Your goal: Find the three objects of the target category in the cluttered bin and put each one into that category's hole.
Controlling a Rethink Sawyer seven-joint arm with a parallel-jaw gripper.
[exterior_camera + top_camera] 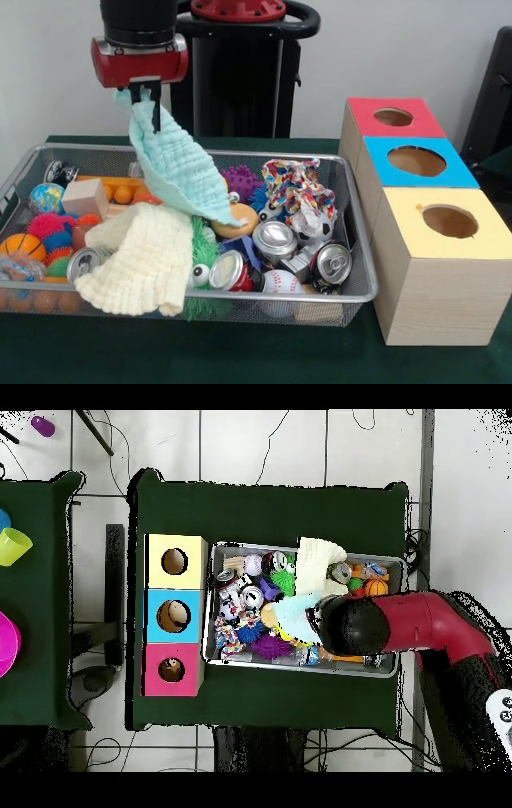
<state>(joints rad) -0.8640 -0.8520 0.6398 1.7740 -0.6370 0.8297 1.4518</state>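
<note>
Pincer (146,96) clamped on light-blue cloth (178,168), hanging over the wire bin's (362,240) left-centre clutter.

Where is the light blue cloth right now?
In the front view the light blue cloth hangs from the gripper at upper left, above the wire bin, its lower end to the right of the cream cloth.

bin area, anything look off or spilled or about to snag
Nothing has spilled; the clutter sits inside the wire bin. The one odd thing is the light blue cloth hanging from the gripper, its lower edge draped on the toys rather than lifted clear.
</note>
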